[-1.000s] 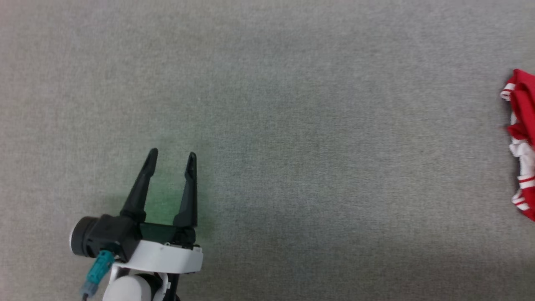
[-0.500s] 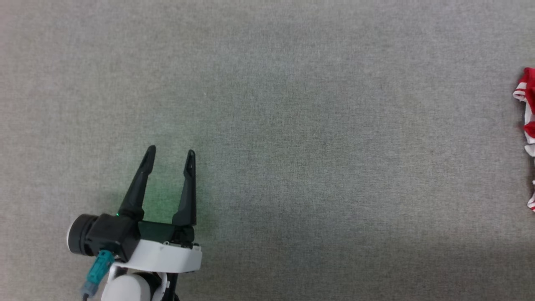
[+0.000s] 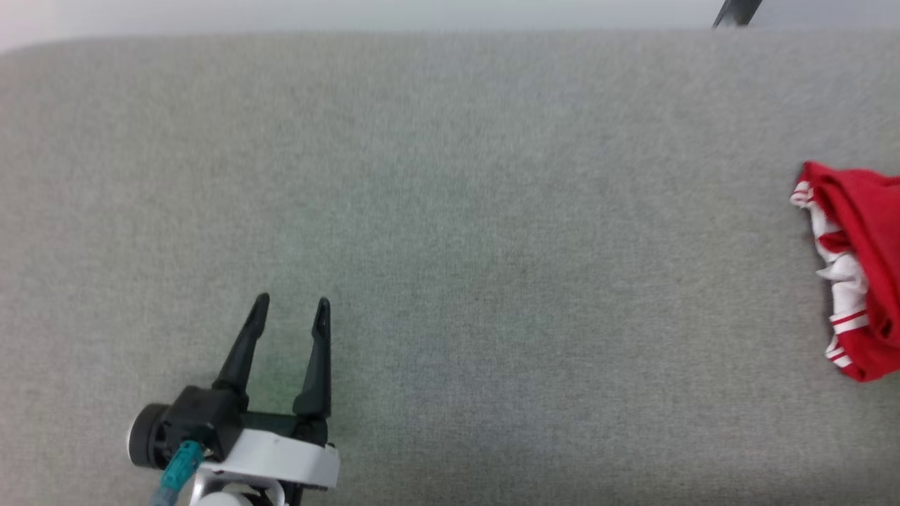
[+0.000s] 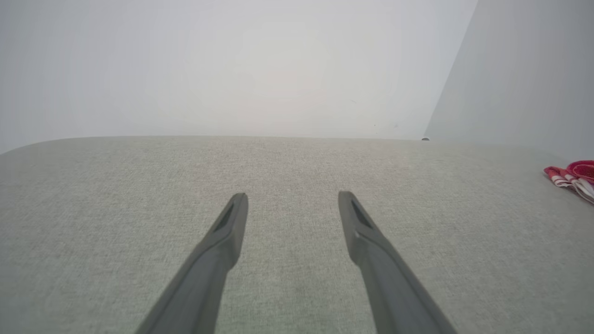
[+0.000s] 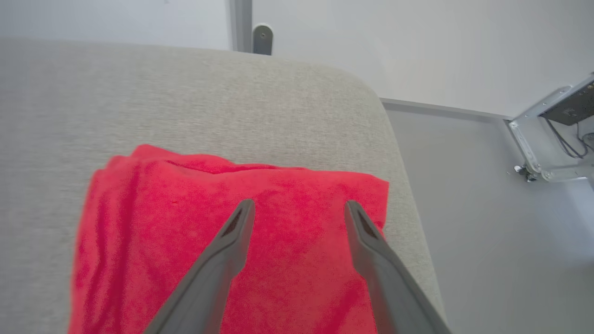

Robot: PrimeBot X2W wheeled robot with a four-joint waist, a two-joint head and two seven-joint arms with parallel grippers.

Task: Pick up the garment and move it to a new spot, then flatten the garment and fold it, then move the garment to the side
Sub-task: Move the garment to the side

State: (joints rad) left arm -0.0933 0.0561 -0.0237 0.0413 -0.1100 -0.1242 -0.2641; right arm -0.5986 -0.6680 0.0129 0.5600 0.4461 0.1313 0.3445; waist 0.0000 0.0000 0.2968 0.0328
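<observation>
Left gripper (image 3: 292,302): at the lower left of the head view, over bare pad (image 3: 492,211). Jaws wide, nothing between them, no contact with cloth. It is well apart from the garment.

Centre of the pad: grey fabric, nothing lying on it.

Garment (image 3: 861,281): at the right end of the pad, cut off by the right edge of the head view. It lies as a compact red bundle in layers. White sleeve ends and striped bands are bunched along its left side. In the right wrist view its top face is fairly smooth and roughly rectangular, close to the pad's rounded corner and resting wholly on the pad.

Right gripper (image 5: 300,204): over the garment, jaws wide, the cloth beneath and between the fingers but not pinched. Whether the fingertips touch the cloth cannot be told.

Assessment: the garment appears already folded and set at the side, so the task looks to be at or near its end. The left side of the fold is untidy. What seems left is for the right arm to lift clear without dragging the top layer.
</observation>
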